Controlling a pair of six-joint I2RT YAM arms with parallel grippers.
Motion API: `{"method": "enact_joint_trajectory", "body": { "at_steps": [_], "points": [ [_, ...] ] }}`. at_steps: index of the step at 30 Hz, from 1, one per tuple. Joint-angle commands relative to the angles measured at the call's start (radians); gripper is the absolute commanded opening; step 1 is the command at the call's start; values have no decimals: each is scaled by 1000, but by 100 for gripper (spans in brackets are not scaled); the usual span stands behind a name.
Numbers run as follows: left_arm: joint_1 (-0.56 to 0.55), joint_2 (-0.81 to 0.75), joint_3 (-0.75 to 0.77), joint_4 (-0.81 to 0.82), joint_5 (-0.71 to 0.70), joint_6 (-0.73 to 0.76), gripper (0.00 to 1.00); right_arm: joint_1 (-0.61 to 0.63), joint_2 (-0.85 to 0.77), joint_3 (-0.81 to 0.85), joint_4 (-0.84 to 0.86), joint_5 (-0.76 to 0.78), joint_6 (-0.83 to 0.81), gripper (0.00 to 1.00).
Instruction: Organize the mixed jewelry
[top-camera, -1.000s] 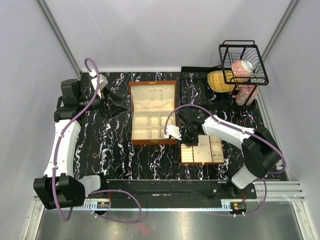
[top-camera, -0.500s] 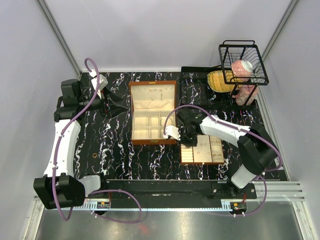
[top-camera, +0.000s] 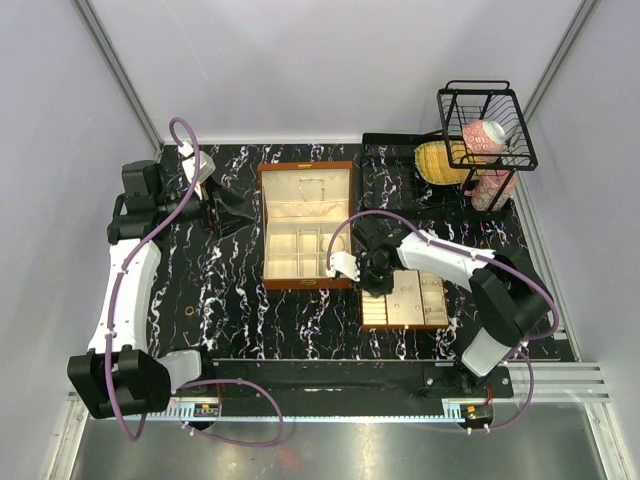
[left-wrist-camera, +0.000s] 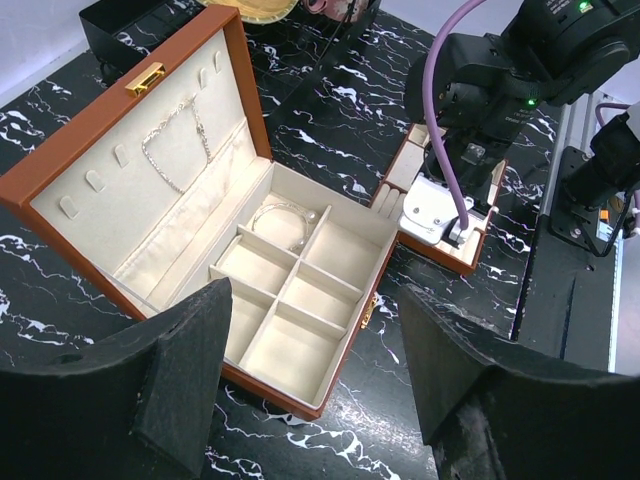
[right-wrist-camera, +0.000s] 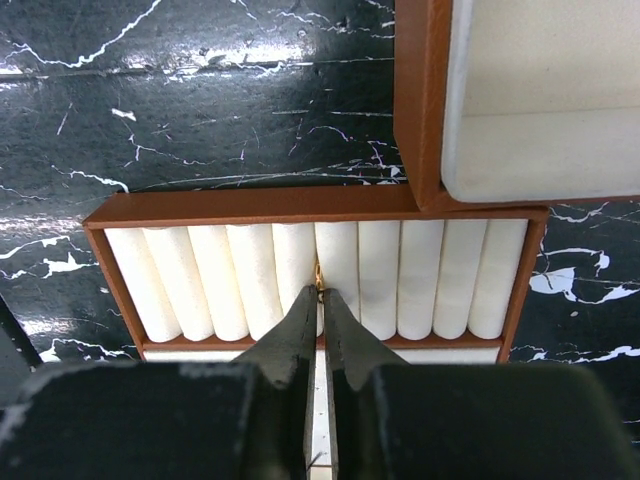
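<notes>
My right gripper (right-wrist-camera: 321, 292) is shut on a tiny gold ring (right-wrist-camera: 319, 274), its tip pressed into a slot between the cream ring rolls (right-wrist-camera: 250, 275) of the flat compartment tray (top-camera: 430, 300). In the top view this gripper (top-camera: 372, 283) sits at the tray's back left corner. The open wooden box (top-camera: 305, 225) holds a silvery bangle (left-wrist-camera: 280, 215) in a back compartment and a thin chain (left-wrist-camera: 170, 135) on its lid. A tiny coppery ring (top-camera: 190, 311) lies on the table at the left. My left gripper (left-wrist-camera: 320, 380) is open and empty, hovering left of the box.
The box's corner (right-wrist-camera: 520, 110) lies directly behind the tray in the right wrist view. A black wire basket (top-camera: 487, 125) with a can, a yellow object (top-camera: 438, 160) and a black tray stand at the back right. The table is black marble.
The right arm's elbow has shifted slightly to the left. Its gripper stays at the tray's ring rolls. The left arm has not moved.
</notes>
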Motion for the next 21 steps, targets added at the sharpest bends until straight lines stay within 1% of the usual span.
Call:
{"method": "enact_joint_trajectory", "body": {
  "at_steps": [1, 4, 8, 11, 13, 14, 15, 16, 18, 19, 21],
  "points": [
    [11, 8, 3, -14, 24, 67, 70, -7, -25, 15, 0, -2, 25, 18],
    [16, 9, 12, -53, 4, 114, 70, -6, -51, 44, -20, 13, 39, 25],
    [25, 11, 30, -134, -19, 181, 70, -7, -98, 85, -34, 33, 48, 31],
    [33, 8, 40, -185, -33, 230, 70, -6, -121, 122, -43, 36, 68, 33],
    [39, 3, 53, -224, -53, 288, 70, -6, -135, 144, -61, 38, 79, 33],
    [41, 2, 58, -272, -88, 315, 70, -6, -140, 159, -64, 38, 84, 33],
    [44, -1, 63, -295, -111, 338, 70, -6, -144, 164, -69, 38, 97, 33],
    [54, -6, 66, -315, -163, 383, 70, -7, -157, 170, -72, 38, 105, 33],
    [71, -12, 63, -364, -223, 418, 70, -7, -170, 181, -72, 35, 132, 33],
    [90, -18, 54, -376, -287, 447, 70, -6, -184, 181, -66, 32, 145, 33],
    [131, -21, 44, -430, -337, 506, 70, -7, -201, 171, -37, 29, 180, 33]
  ]
}}
